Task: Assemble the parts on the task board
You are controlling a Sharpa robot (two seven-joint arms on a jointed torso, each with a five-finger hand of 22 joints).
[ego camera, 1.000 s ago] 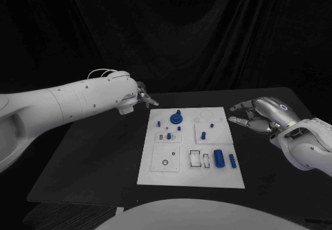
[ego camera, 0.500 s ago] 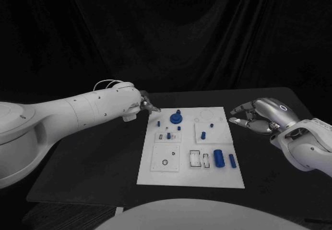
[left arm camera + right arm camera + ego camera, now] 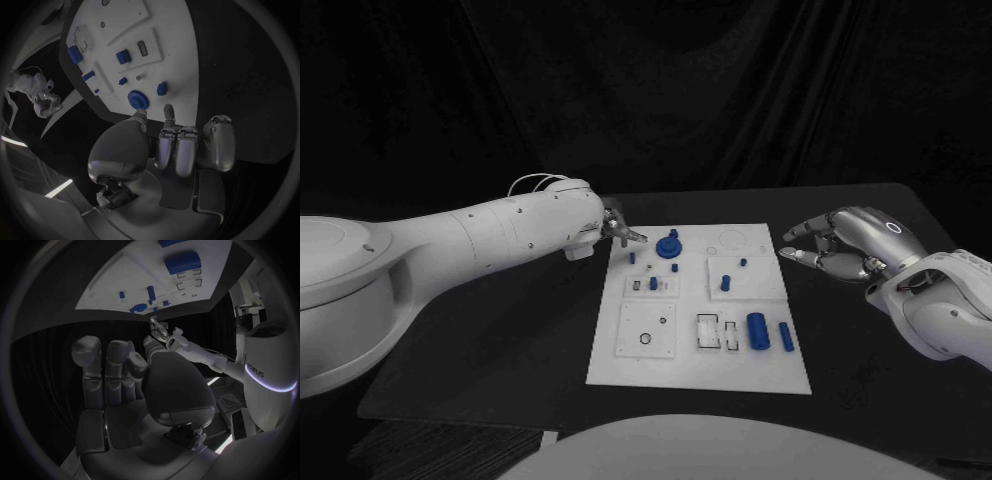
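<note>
So the flat white rectangular task board (image 3: 700,310) sits in the middle of the black table (image 3: 502,330), long side running away from the robot. Small blue plastic parts are scattered on it: a round blue knob-like piece (image 3: 669,244) near the far left corner, a chunky blue cylinder (image 3: 756,330) lying toward the near right, and a slimmer blue bar (image 3: 785,337) just beside it. The silver left hand (image 3: 610,224) hovers by the board's far left corner, fingers loosely curled, nothing in them. The silver right hand (image 3: 837,245) hangs off the board's right edge, fingers curled inward, empty too. No readable writing on the board itself.
</note>
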